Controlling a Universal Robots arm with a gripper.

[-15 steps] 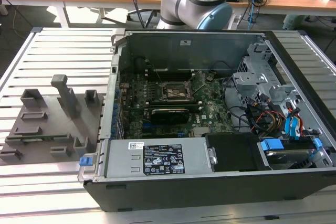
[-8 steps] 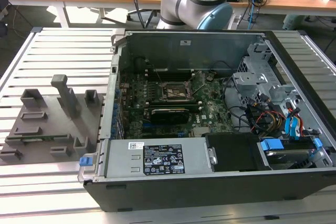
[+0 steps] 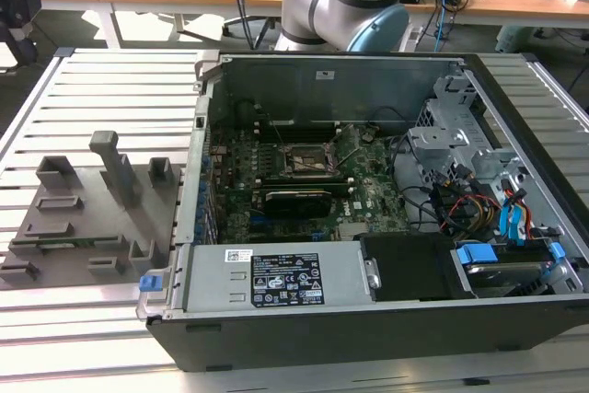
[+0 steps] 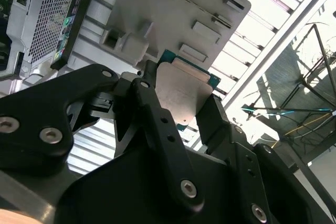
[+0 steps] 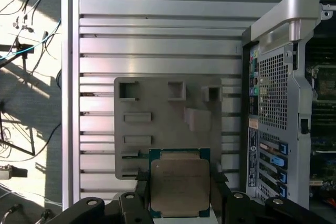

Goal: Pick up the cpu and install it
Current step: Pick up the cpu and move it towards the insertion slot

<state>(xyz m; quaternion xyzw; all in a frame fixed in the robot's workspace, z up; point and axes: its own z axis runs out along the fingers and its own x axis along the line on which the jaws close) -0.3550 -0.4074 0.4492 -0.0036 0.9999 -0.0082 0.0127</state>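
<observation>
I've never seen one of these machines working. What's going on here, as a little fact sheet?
hand: closed on the cpu, fingers against two opposite edges
cpu position: held clear above the grey fixture plate, metal top facing the first wrist view
fixture plate: lying on the slatted table
computer case: open, beside the plate
progress: cpu picked up, not yet installed

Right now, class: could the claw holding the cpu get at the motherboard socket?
Probably yes. The claw grips the cpu near the grey fixture. The case lies open and nothing covers the socket, with the cables off to the exterior view's right.
</observation>
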